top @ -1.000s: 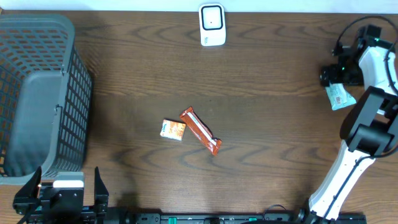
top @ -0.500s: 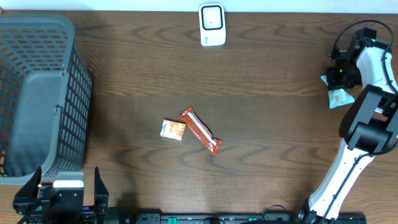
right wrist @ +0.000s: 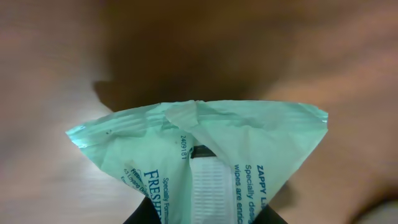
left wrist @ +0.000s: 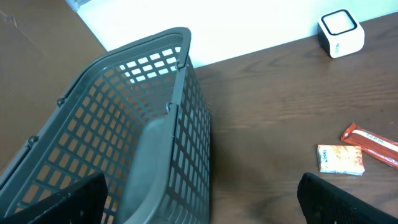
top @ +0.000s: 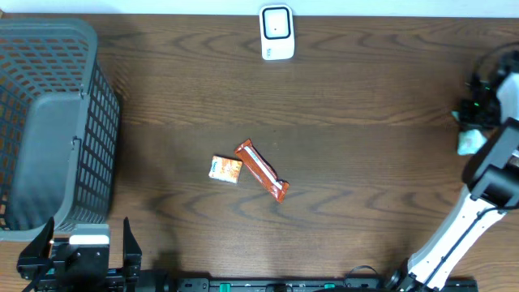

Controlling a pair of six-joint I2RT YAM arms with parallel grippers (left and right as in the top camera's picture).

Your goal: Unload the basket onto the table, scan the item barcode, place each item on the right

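Note:
My right gripper [right wrist: 205, 218] is shut on a mint-green wipes packet [right wrist: 199, 155] with blue print, which fills the right wrist view above blurred wood. I can make out a barcode on the side that shows. From overhead, the packet [top: 469, 143] hangs at the table's far right edge under the right gripper [top: 473, 128]. The white scanner [top: 276, 32] stands at the back centre, far from the packet. My left gripper [top: 81, 247] rests open at the front left with nothing between its fingers.
A large grey mesh basket [top: 49, 122] fills the left side, close to the left gripper [left wrist: 199, 205]. A small orange-and-white packet [top: 225, 169] and a red-orange bar [top: 262, 171] lie side by side mid-table. The right arm's white links run along the right edge.
The right gripper has shut on the wipes packet and carried it rightwards to the table's edge. The left arm and the other items have not moved.

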